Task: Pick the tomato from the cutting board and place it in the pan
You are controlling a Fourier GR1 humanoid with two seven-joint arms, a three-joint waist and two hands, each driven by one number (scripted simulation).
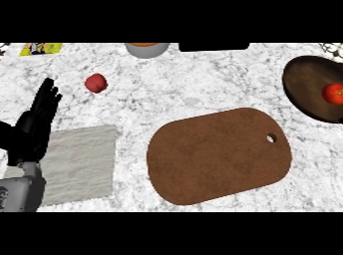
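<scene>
The red tomato with its green stem lies inside the dark round pan at the right edge of the head view. The brown cutting board sits in the middle of the counter with nothing on it. My left hand rests at the left edge, fingers straight and pointing up, holding nothing. The right hand does not show in this view.
A small red fruit lies on the marble at upper left. A grey cloth lies flat beside my left forearm. A grey bowl stands at the back edge, a black object to its right, a yellow packet at the far left.
</scene>
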